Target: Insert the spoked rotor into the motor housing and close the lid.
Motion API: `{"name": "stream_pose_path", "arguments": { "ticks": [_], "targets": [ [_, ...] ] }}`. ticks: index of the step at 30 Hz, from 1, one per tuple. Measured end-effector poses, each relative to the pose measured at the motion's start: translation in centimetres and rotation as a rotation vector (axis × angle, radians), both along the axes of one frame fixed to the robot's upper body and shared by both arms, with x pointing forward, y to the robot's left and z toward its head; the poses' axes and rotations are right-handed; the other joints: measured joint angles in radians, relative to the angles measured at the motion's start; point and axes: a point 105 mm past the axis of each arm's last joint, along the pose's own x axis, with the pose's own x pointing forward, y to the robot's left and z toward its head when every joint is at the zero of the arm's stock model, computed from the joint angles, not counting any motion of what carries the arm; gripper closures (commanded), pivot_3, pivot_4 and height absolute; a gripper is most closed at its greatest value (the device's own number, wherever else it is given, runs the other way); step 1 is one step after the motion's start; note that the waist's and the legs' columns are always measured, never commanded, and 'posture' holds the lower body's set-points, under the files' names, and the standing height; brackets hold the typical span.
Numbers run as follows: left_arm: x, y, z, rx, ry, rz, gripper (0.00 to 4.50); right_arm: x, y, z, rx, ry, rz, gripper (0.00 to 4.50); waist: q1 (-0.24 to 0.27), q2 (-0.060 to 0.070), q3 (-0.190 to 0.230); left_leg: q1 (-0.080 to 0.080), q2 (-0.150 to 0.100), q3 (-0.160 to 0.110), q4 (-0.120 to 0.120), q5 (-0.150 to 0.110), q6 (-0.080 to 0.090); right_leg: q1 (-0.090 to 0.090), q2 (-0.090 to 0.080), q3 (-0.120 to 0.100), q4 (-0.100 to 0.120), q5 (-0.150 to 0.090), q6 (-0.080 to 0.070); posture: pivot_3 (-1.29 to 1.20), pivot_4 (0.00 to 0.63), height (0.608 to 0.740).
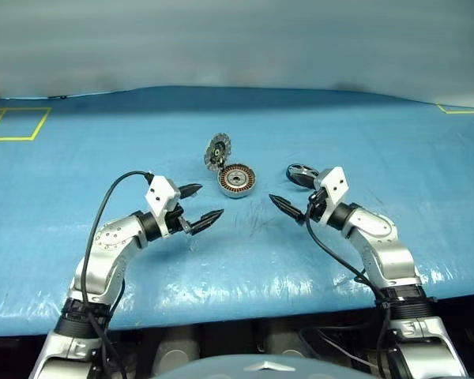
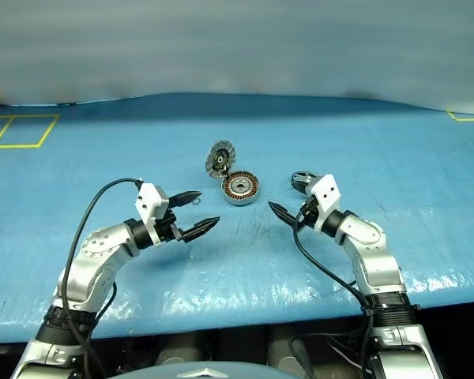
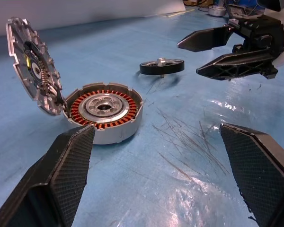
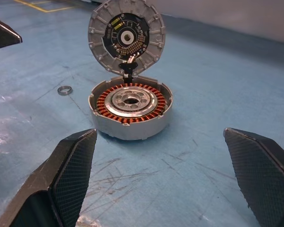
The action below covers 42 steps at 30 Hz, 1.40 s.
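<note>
Rotor (image 1: 301, 173) lies flat on the blue counter (image 1: 395, 150), just past the right pincer (image 1: 295, 200), partly behind its upper finger and wrist block. Not held.

Right pincer: jaws spread wide, empty, pointing level toward the middle of the counter. In its own wrist view both textured fingers (image 4: 71, 170) frame the housing (image 4: 130, 111), which sits ahead of the tips and apart from them.

Left pincer (image 1: 196, 205): jaws also spread wide, empty, pointing level toward the right pincer. The two pincers face each other across a bare, scratched patch of counter, tips well apart. Housing sits ahead of the left tips and between the two pincers, a little farther out than either.

Housing: upright on the counter, open, copper windings ring and silver centre showing.

Lid (image 4: 127, 38): swung up, standing nearly on edge at the housing's far rim, joined there; its inner face with a dark round board faces the right pincer.

Small metal ring (image 4: 65, 90) lies loose on the counter beside the housing, on the left pincer's side.

Farther out: yellow tape marks (image 1: 16, 123) at the counter's far left corner, well beyond the left pincer.
</note>
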Motion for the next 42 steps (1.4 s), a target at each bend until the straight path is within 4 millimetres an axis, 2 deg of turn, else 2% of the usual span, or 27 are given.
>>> {"name": "stream_pose_path", "arguments": {
  "ticks": [8,23,28,37,40,42],
  "targets": [
    [1.2,0.6,0.0,0.059,-0.050,0.083,0.02,0.0,-0.2,-0.1,-0.007,0.003,-0.009,0.00,0.000,0.000,0.000,0.000,0.000,0.000,0.000,0.000,0.000,0.000,0.000,0.000,0.000,0.000,0.000,0.00,0.150,0.740],
    [1.0,0.0,-0.5,0.081,-0.064,0.073,0.02,0.0,0.1,-0.6,-0.027,-0.002,-0.016,0.00,0.000,0.000,0.000,0.000,0.000,0.000,0.000,0.000,0.000,0.000,0.000,0.000,0.000,0.000,0.000,0.00,0.150,0.740],
    [1.1,0.1,-1.3,0.095,-0.038,0.076,0.02,-0.1,0.1,-0.8,-0.033,0.003,-0.019,0.00,0.000,0.000,0.000,0.000,0.000,0.000,0.000,0.000,0.000,0.000,0.000,0.000,0.000,0.000,0.000,0.00,0.150,0.740],
    [1.3,0.0,-1.0,0.070,-0.063,0.103,0.02,-0.1,0.4,-1.7,-0.058,0.025,-0.009,0.00,0.000,0.000,0.000,0.000,0.000,0.000,0.000,0.000,0.000,0.000,0.000,0.000,0.000,0.001,-0.001,0.00,0.150,0.740],
    [1.2,0.3,-1.4,0.089,-0.058,0.116,0.02,0.2,0.6,-2.0,-0.149,0.010,0.008,0.00,-0.002,0.000,0.000,0.000,0.000,0.000,0.000,0.000,0.000,0.000,0.000,0.000,0.000,0.001,-0.001,0.00,0.150,0.740],
    [1.0,0.5,-2.0,0.111,-0.045,0.122,0.02,0.5,0.8,-2.1,-0.324,-0.019,0.073,0.00,-0.006,0.001,0.001,0.000,0.000,0.001,0.000,0.000,0.000,-0.001,0.000,0.001,0.000,0.001,0.000,0.00,0.150,0.740]
  ]
}}
